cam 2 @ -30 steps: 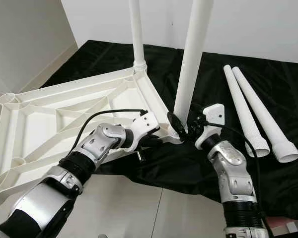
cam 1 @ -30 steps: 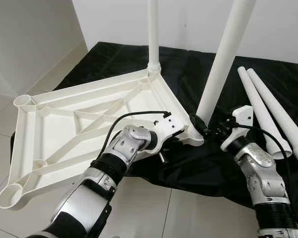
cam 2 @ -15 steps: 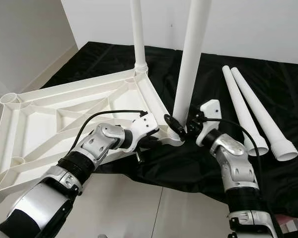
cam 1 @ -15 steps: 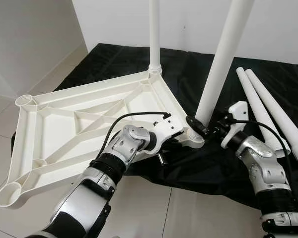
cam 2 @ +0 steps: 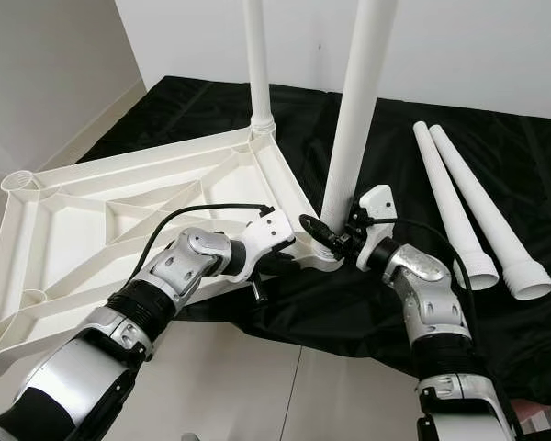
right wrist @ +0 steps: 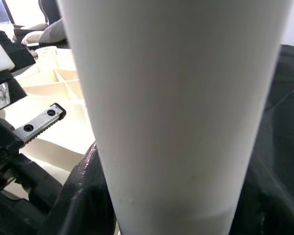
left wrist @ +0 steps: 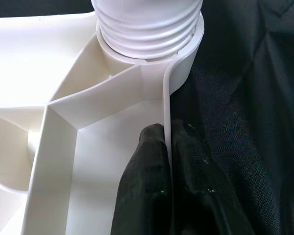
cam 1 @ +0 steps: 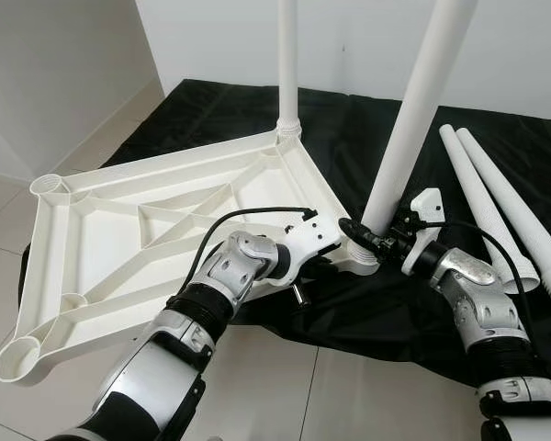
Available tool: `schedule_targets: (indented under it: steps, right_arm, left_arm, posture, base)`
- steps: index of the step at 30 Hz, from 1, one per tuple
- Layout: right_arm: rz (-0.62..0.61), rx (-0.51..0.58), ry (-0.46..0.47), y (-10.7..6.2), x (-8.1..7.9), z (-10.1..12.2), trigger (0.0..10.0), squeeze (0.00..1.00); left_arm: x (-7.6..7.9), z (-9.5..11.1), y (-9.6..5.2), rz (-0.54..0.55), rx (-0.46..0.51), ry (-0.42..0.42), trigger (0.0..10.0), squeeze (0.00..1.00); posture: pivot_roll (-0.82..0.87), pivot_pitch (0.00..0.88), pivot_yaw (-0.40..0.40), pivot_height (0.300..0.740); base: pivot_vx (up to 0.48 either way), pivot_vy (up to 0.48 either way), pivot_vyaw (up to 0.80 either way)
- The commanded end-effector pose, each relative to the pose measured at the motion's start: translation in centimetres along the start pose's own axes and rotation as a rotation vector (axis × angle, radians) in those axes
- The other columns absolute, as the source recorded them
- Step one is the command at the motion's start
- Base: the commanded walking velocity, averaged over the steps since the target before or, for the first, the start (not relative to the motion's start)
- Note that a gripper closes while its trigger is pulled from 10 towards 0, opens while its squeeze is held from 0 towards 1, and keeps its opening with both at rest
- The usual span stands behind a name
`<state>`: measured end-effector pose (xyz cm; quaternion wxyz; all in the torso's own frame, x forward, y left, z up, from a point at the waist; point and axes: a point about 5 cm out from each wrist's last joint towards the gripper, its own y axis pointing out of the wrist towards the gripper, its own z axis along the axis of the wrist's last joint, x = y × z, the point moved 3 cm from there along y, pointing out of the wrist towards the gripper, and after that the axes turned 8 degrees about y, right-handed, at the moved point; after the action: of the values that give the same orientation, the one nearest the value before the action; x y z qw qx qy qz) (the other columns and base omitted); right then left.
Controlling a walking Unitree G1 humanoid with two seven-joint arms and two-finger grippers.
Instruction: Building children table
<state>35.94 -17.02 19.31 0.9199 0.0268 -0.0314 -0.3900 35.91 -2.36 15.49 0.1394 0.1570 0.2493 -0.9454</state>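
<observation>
The white tabletop lies upside down, half on a black cloth. One white leg stands in its far corner. A second leg stands in the near right corner socket, its threaded end seated there. My left gripper is shut on the tabletop's rim just beside that socket, one finger on each side of the thin wall. My right gripper is shut on the second leg's base, and its black fingers flank the leg.
Two loose white legs lie side by side on the cloth at the right. Open sockets are at the tabletop's left corners. Tiled floor lies in front, and white walls stand behind and to the left.
My right wrist has swung left and farther back around the base of the near leg while holding it. The left gripper and the tabletop have stayed put.
</observation>
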Motion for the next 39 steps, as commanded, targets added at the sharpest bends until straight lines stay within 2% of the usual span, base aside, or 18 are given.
schedule_targets:
  steps: [1,8,9,16,17,21,24,27,30,31,33,34,37,39]
  right_arm:
    - [0.015,0.011,0.0,0.0,0.0,0.3,0.0,0.0]
    - [-0.049,0.069,0.015,-0.1,-0.5,0.9,0.0,0.0]
    - [-0.075,0.078,0.019,0.0,-1.0,0.8,10.0,0.0]
    - [-0.148,0.117,0.032,0.3,-2.1,0.7,10.0,0.0]
    - [-0.24,0.156,0.04,0.7,-2.9,0.6,10.0,0.0]
    - [-0.275,0.176,0.051,0.9,-3.2,0.7,10.0,0.0]
    - [-0.361,0.221,0.059,1.7,-4.4,1.0,10.0,0.0]
    - [-0.391,0.223,0.051,2.0,-4.8,0.9,10.0,0.0]
    - [-0.468,0.216,0.028,2.6,-6.3,0.6,10.0,0.0]
    - [-0.468,0.216,0.028,2.6,-6.3,0.6,10.0,0.0]
    - [-0.556,0.201,0.051,3.0,-7.2,0.1,10.0,0.0]
    - [-0.556,0.201,0.051,3.0,-7.2,0.1,10.0,0.0]
    - [-0.679,0.188,0.059,3.2,-7.7,-0.4,10.0,0.0]
    - [-0.702,0.187,0.057,3.2,-7.7,-0.4,10.0,0.0]
  left_arm:
    - [0.2,-1.0,-0.1,-0.007,-0.041,-0.004,10.0,0.0]
    - [0.3,-1.0,0.0,-0.005,-0.041,-0.012,10.0,0.0]
    - [0.3,-1.0,0.0,-0.005,-0.041,-0.013,10.0,0.0]
    - [0.5,-1.1,0.1,-0.008,-0.042,-0.015,10.0,0.0]
    - [0.5,-1.2,0.1,-0.01,-0.044,-0.017,10.0,0.0]
    - [0.5,-1.2,0.1,-0.011,-0.044,-0.017,10.0,0.0]
    - [0.6,-1.2,0.1,-0.013,-0.046,-0.018,10.0,0.0]
    - [0.7,-1.2,0.1,-0.014,-0.046,-0.018,10.0,0.0]
    - [0.8,-1.3,0.1,-0.017,-0.046,-0.019,10.0,0.0]
    - [0.8,-1.3,0.1,-0.017,-0.046,-0.019,10.0,0.0]
    - [0.9,-1.3,0.2,-0.018,-0.046,-0.02,10.0,0.0]
    - [0.9,-1.3,0.2,-0.018,-0.046,-0.02,10.0,0.0]
    - [1.0,-1.3,0.2,-0.023,-0.046,-0.021,10.0,0.0]
    - [1.1,-1.3,0.2,-0.025,-0.046,-0.021,10.0,0.0]
  posture:
    - [-0.15,0.116,0.097,0.74]
    - [-0.16,0.122,0.095,0.74]
    - [-0.16,0.123,0.097,0.74]
    - [-0.16,0.127,0.097,0.74]
    - [-0.15,0.126,0.098,0.74]
    - [-0.15,0.126,0.098,0.74]
    - [-0.15,0.123,0.097,0.74]
    - [-0.15,0.121,0.095,0.74]
    - [-0.15,0.116,0.092,0.74]
    - [-0.15,0.116,0.092,0.74]
    - [-0.15,0.112,0.089,0.74]
    - [-0.15,0.112,0.089,0.74]
    - [-0.15,0.106,0.087,0.74]
    - [-0.15,0.106,0.087,0.74]
  base:
    - [0.0,0.0,0.0]
    - [0.0,0.0,0.0]
    - [0.0,0.0,0.0]
    - [0.0,0.0,0.0]
    - [0.0,0.0,0.0]
    - [0.0,0.0,0.0]
    - [0.0,0.0,0.0]
    - [0.0,0.0,0.0]
    - [0.0,0.0,0.0]
    - [0.0,0.0,0.0]
    - [0.0,0.0,0.0]
    - [0.0,0.0,0.0]
    - [0.0,0.0,0.0]
    - [0.0,0.0,0.0]
